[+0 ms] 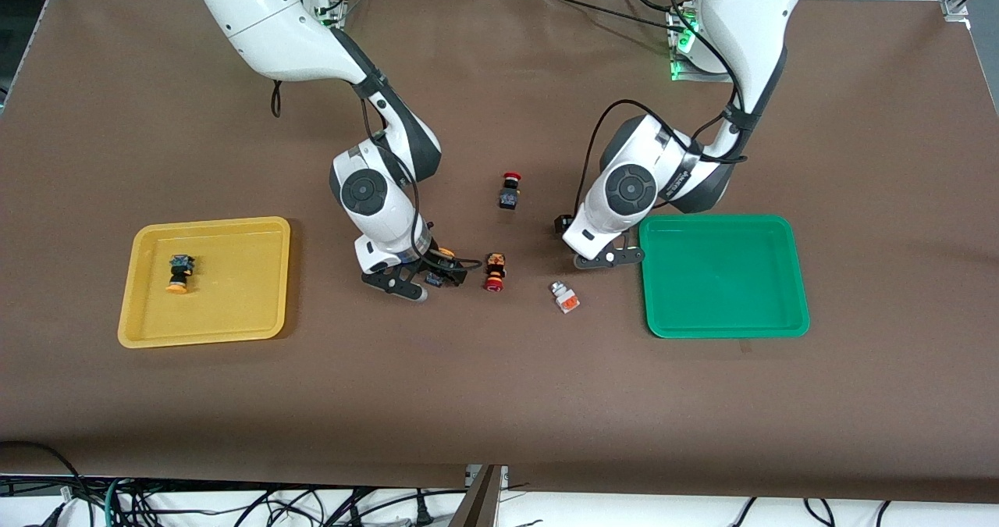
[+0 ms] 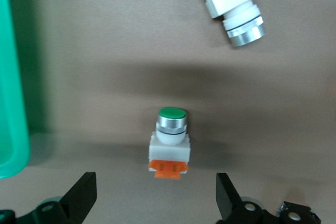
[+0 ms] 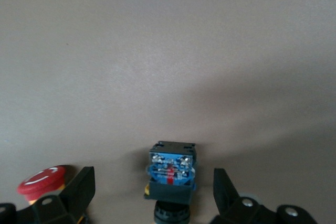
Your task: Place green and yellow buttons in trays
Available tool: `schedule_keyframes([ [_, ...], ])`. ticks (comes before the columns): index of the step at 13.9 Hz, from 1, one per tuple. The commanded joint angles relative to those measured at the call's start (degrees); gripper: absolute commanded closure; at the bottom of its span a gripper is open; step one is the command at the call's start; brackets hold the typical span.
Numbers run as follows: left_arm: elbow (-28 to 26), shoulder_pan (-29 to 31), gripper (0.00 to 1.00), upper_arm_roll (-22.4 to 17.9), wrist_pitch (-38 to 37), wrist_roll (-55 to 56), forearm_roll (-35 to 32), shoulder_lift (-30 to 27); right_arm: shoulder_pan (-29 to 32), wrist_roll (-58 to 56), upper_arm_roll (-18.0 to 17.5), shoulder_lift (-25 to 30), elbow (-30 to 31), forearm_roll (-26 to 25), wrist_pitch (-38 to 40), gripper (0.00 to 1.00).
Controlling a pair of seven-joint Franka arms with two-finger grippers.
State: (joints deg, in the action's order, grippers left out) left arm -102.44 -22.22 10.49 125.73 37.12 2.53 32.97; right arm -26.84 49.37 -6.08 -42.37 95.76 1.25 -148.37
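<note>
Clock bearings are read on the front view, 12 o'clock toward the bases.

**Views compared.** The front view hides what lies under each gripper; the wrist views show it.
- The left wrist view shows a green button (image 2: 170,140) lying on its side on the cloth between the wide-spread fingers (image 2: 84,195) of the left gripper (image 2: 156,187), touching neither.
- The same view shows a second green button (image 2: 233,3) on its side nearby. On the front view this one (image 1: 564,297) sits at 8 o'clock of the left gripper (image 1: 609,258).
- The right wrist view shows a yellow button (image 3: 170,174), blue terminal face up, between the wide-open fingers (image 3: 79,190) of the right gripper (image 3: 152,182), not gripped. A red cap (image 3: 42,179) shows just outside one finger.
- On the front view the right gripper (image 1: 428,279) is low over the cloth, with that button's orange cap (image 1: 445,254) just visible.

**Task items.**
- Green buttons: white body, orange block, metal collar, green tip.
- Yellow buttons: dark body, yellow-orange cap. One (image 1: 179,273) lies in the yellow tray (image 1: 129,308), at 9 o'clock of its centre.
- The green tray (image 1: 726,328) sits at 3 o'clock of the left gripper and holds no button.

**Other items.** One red button (image 1: 494,272) lies at 3 o'clock of the right gripper; another (image 1: 509,191) is at 12 o'clock of the first.

**Surface.** Brown cloth (image 1: 499,402) covers the table; cables (image 1: 234,503) run below its 6 o'clock edge.
</note>
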Motion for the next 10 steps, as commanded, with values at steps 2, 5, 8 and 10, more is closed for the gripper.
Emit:
schedule_keyframes([
  [2, -0.40, -0.45, 0.00, -0.74, 6.27, -0.12, -0.16, 3.41, -1.64, 0.20, 1.69, -1.22, -0.14, -1.69, 0.54, 0.52],
  [5, -0.40, -0.54, 0.00, -0.74, 6.63, -0.12, -0.16, 3.59, -1.64, 0.72, 1.69, -0.70, -0.75, -1.52, 3.25, 1.00],
  [8, -0.83, -0.72, 0.04, -0.74, 4.80, 0.50, -0.16, 5.25, 0.28, -3.64, 3.79, 2.37, -3.46, -1.69, 11.48, 1.00],
  [10, -0.92, -0.54, 0.07, -0.74, 4.35, 0.50, -0.16, 5.52, 3.36, -12.15, 4.41, 3.69, -6.11, -1.60, 20.71, 1.00],
])
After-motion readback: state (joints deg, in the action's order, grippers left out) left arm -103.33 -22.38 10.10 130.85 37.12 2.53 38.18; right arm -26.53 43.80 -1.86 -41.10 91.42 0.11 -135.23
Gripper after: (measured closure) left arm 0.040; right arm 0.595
